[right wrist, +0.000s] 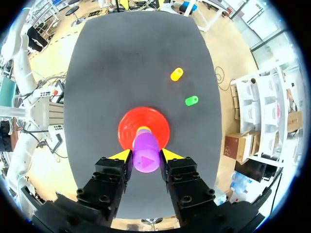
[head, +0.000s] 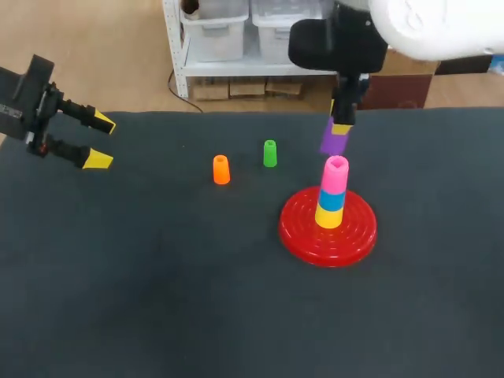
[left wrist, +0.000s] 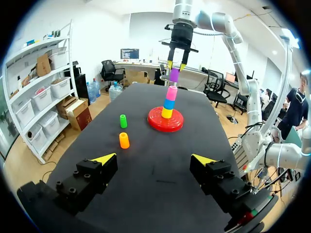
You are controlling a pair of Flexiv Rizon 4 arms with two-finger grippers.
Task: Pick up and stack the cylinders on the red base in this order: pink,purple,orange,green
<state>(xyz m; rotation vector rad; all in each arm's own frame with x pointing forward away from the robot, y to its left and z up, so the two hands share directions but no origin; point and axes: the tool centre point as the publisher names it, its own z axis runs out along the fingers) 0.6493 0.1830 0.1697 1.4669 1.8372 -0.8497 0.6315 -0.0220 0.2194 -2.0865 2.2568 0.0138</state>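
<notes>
Right fingers (right wrist: 122, 155) clamp the purple cylinder (right wrist: 146, 154) just above the pink cylinder (head: 336, 175); left fingers (left wrist: 105, 158) apart.

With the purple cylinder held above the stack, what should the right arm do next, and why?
Probably lower it straight onto the pink cylinder: the right gripper holds the purple cylinder just above it, roughly in line, and purple follows pink in the order.
</notes>
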